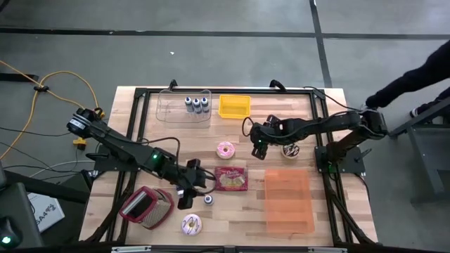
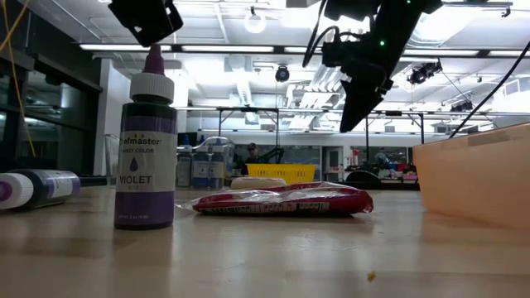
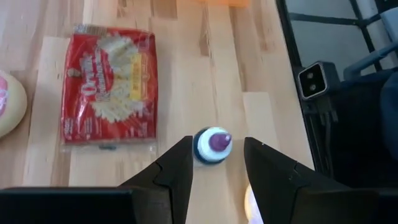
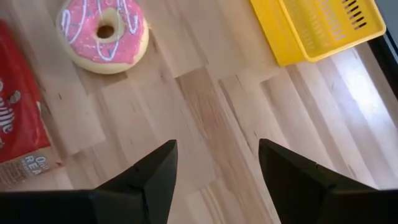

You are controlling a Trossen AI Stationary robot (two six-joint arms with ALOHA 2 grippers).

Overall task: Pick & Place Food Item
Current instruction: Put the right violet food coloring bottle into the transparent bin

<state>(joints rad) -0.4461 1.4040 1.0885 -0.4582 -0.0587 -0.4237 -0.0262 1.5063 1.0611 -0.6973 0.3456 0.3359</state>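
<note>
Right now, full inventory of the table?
violet colour bottles: 2, purple, one upright, front centre, one on its side
popcorn packet: 1, red, centre
donuts: 2, pink one centre, white one front
chocolate donut: 1, by right arm
yellow basket: 1, back centre
clear bin: 1, back left, holds small bottles
orange bin: 1, front right
red-rimmed pouch: 1, front left
left gripper: fingers open above the bottle
right gripper: fingers open over bare wood

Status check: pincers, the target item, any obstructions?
Left pincer open above violet bottle, nothing held. Right pincer open over bare table. Popcorn bag beside bottle.
</note>
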